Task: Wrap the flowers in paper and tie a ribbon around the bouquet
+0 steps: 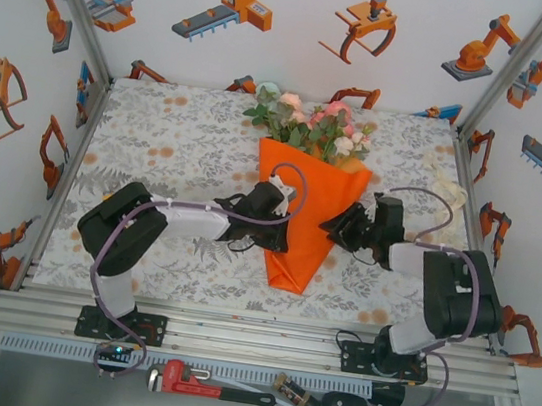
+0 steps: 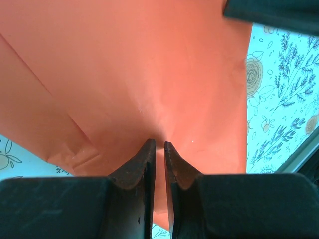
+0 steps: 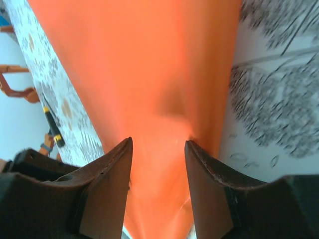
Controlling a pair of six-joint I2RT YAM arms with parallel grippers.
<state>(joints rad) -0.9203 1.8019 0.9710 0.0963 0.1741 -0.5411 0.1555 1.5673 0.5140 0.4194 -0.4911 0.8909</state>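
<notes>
Bouquet [image 1: 304, 230] lies mid-desk [image 1: 179, 140]. Flowers [image 1: 312, 123] toward far wall, orange paper [image 2: 139, 74] tapering toward arms. Left gripper [image 2: 159, 144] nearly closed, pinching paper fold. Right gripper [image 3: 158, 140] spread, fingertips over paper.

The paper [image 2: 149, 74] is smooth, matt, faintly creased; the left claw [image 2: 159, 147] has scuffed black plastic fingers [image 2: 132, 174].

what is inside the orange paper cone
Pink and cream flowers with green leaves poke out of the paper cone's wide top. Their stems are covered by the paper.
</notes>
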